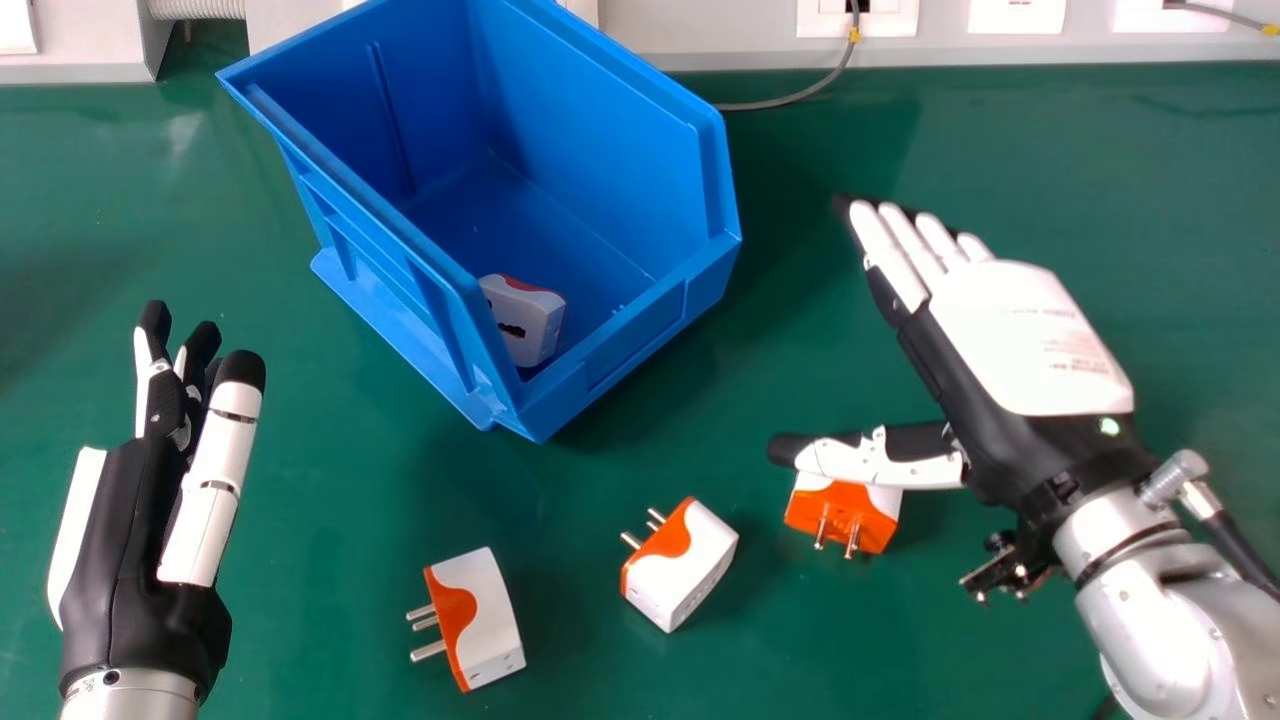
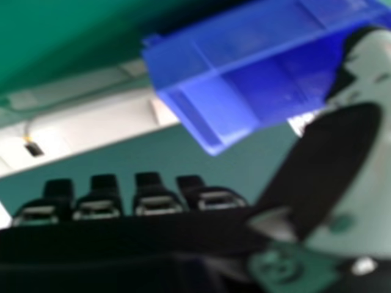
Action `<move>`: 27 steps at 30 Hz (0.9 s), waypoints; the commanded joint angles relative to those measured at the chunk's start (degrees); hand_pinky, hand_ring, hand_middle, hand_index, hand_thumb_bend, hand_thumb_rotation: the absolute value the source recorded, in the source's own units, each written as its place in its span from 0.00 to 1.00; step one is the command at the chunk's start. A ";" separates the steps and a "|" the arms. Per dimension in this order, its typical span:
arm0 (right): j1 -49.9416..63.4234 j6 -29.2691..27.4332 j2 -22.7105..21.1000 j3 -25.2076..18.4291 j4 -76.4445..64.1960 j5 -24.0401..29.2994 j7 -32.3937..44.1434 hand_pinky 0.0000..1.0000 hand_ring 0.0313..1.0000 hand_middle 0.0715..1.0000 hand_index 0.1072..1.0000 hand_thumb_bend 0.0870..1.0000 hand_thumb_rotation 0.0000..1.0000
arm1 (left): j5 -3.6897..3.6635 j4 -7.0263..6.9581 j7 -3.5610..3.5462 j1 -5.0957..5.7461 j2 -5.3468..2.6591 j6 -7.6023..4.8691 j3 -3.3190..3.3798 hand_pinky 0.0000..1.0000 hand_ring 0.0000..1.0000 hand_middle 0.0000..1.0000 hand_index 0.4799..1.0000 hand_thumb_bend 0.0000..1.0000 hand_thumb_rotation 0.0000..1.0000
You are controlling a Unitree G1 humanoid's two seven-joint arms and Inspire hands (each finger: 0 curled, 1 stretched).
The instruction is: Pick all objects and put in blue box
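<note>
In the head view, the blue box (image 1: pixel 600 340) holds one white adapter (image 1: pixel 525 320) near its front corner. Three orange and white adapters lie on the table: a left one (image 1: pixel 485 620), a middle one (image 1: pixel 690 575) and a right one (image 1: pixel 845 510) partly covered by the thumb of my right hand (image 1: pixel 1020 330). That hand is open, palm down, right of the box, its fingers straight. My left hand (image 1: pixel 130 540) is open at the left, away from the adapters. In the right hand view, my right hand (image 2: pixel 156 204) shows its fingertips, with the blue box (image 2: pixel 183 61) beyond them.
The green table (image 1: pixel 1050 150) runs back to a pale wall panel with sockets (image 1: pixel 860 20). A grey cable (image 1: pixel 790 98) comes down from a socket to the table behind the box.
</note>
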 commanded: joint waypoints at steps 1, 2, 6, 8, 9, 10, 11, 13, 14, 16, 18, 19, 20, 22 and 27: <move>-1.41 0.17 -1.02 0.07 0.23 -0.51 0.75 1.00 1.00 1.00 1.00 0.51 0.58 | -0.43 -1.35 -0.09 0.11 0.30 -0.45 0.68 0.98 1.00 1.00 1.00 0.39 0.78; -1.69 0.28 -1.18 0.21 0.59 -0.65 1.35 1.00 1.00 1.00 1.00 0.51 0.58 | -0.45 -1.49 -0.06 0.18 0.29 -0.37 0.68 0.98 1.00 1.00 1.00 0.39 0.78; -2.23 0.89 -1.91 0.65 0.80 -1.12 3.89 1.00 1.00 1.00 1.00 0.51 0.59 | -0.34 -1.72 0.11 0.27 0.14 -0.34 0.50 0.98 1.00 1.00 1.00 0.39 0.78; -2.25 1.27 -2.15 0.88 0.60 -1.36 4.93 1.00 1.00 1.00 1.00 0.51 0.59 | -0.35 -1.96 0.12 0.30 0.19 -0.16 0.45 0.98 1.00 1.00 1.00 0.39 0.78; -2.27 1.37 -2.21 0.97 0.60 -1.45 5.38 1.00 1.00 1.00 1.00 0.52 0.60 | -0.34 -2.06 0.12 0.31 0.22 -0.08 0.43 0.98 1.00 1.00 1.00 0.39 0.78; -2.28 1.42 -2.23 1.00 0.62 -1.52 5.67 1.00 1.00 1.00 1.00 0.52 0.60 | -0.34 -2.11 0.12 0.31 0.24 -0.03 0.42 0.98 1.00 1.00 1.00 0.39 0.78; -2.32 1.44 -2.35 1.08 0.75 -1.51 6.22 1.00 1.00 1.00 1.00 0.52 0.60 | -0.37 -2.15 0.03 0.33 0.30 -0.05 0.45 0.98 1.00 1.00 1.00 0.40 0.78; -2.42 1.41 -2.58 1.26 1.01 -1.59 7.01 1.00 1.00 1.00 1.00 0.52 0.61 | -0.43 -2.19 -0.11 0.37 0.38 -0.14 0.49 0.98 1.00 1.00 1.00 0.40 0.78; -2.51 1.33 -2.75 1.42 1.27 -1.64 7.29 1.00 1.00 1.00 1.00 0.52 0.61 | -0.43 -2.20 -0.17 0.41 0.42 -0.18 0.52 0.98 1.00 1.00 1.00 0.40 0.78; -3.06 1.20 -3.04 1.96 2.27 -1.98 7.52 1.00 1.00 1.00 1.00 0.52 0.62 | -0.33 -2.06 -0.22 0.17 0.59 -0.16 0.56 0.98 1.00 1.00 1.00 0.41 0.78; -3.45 1.26 -3.24 2.52 3.12 -2.38 7.69 1.00 1.00 1.00 1.00 0.53 0.63 | -0.34 -1.80 -0.31 -0.04 0.72 -0.22 0.61 0.98 1.00 1.00 1.00 0.41 0.78; -3.54 1.28 -3.32 2.70 3.34 -2.51 7.72 1.00 1.00 1.00 1.00 0.53 0.63 | -0.37 -1.71 -0.35 -0.07 0.73 -0.26 0.63 0.98 1.00 1.00 1.00 0.41 0.78; -3.83 1.40 -3.39 3.09 3.90 -2.81 7.92 1.00 1.00 1.00 1.00 0.53 0.63 | -0.36 -1.67 -0.32 -0.18 0.74 -0.20 0.60 0.98 1.00 1.00 1.00 0.41 0.78; -4.57 1.75 -3.46 3.88 5.08 -3.24 8.31 1.00 1.00 1.00 1.00 0.53 0.64 | -0.29 -1.72 -0.22 -0.41 0.77 0.01 0.50 0.98 1.00 1.00 1.00 0.40 0.79; -6.04 2.90 -3.01 5.13 7.07 -4.20 9.31 1.00 1.00 1.00 1.00 0.53 0.65 | -0.39 -1.43 -0.28 -0.97 0.98 0.27 0.63 0.98 1.00 1.00 1.00 0.40 0.78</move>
